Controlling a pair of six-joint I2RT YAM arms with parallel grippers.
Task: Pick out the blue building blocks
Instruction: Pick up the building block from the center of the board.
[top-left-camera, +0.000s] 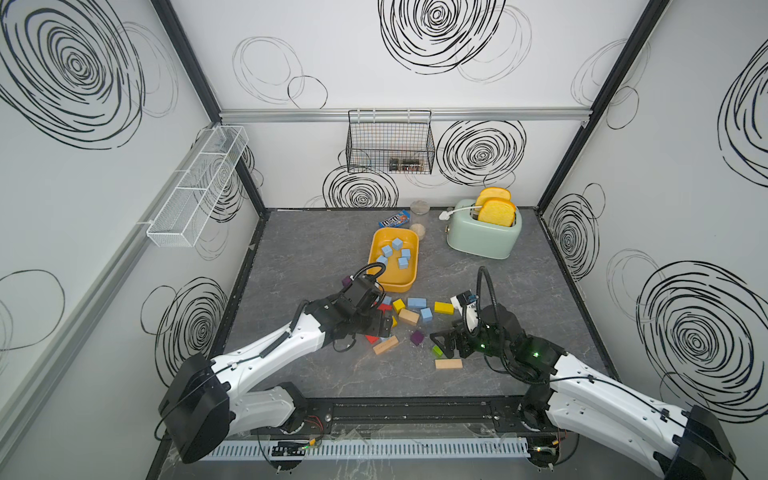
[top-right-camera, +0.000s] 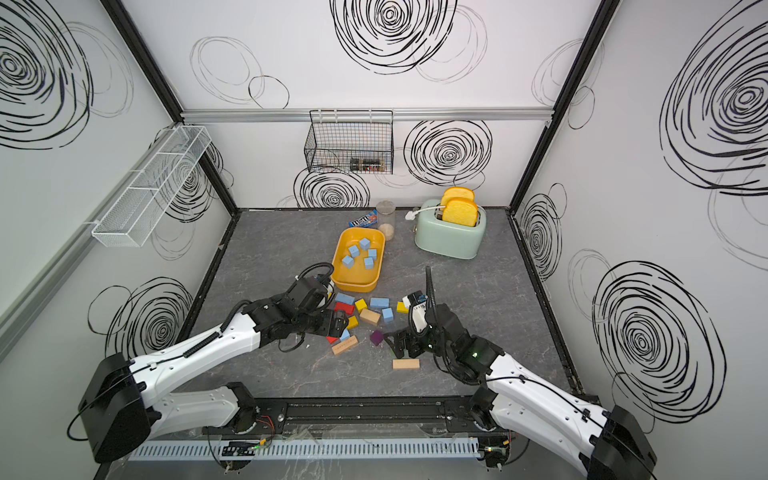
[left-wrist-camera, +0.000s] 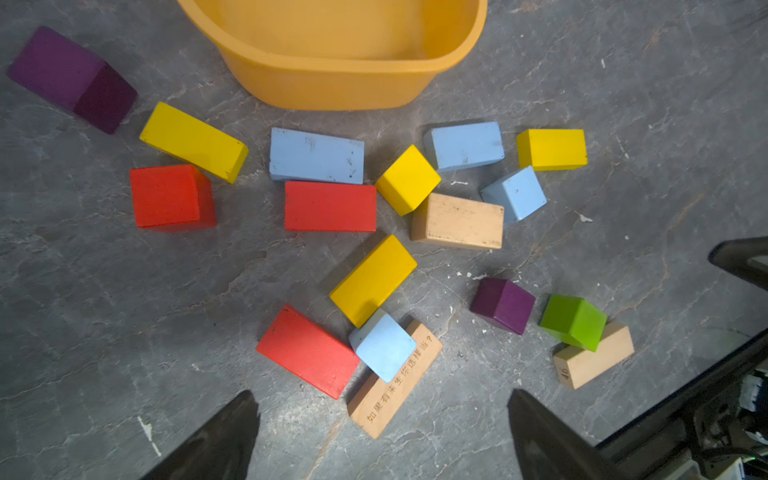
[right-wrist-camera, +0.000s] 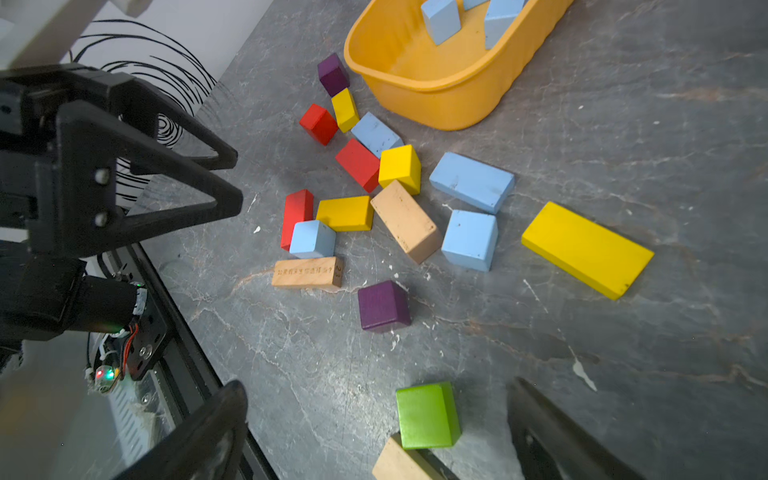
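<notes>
Plain wood block (left-wrist-camera: 395, 378), lying flat: burned-in Chinese line "如果有来生你选择当?" along its top face. Second plain wood block (left-wrist-camera: 594, 361), beside a green cube: "46" on one end. Blue candy packet (top-right-camera: 363, 220) at the back of the surface: "m&m's" logo; its smaller print is unreadable.
</notes>
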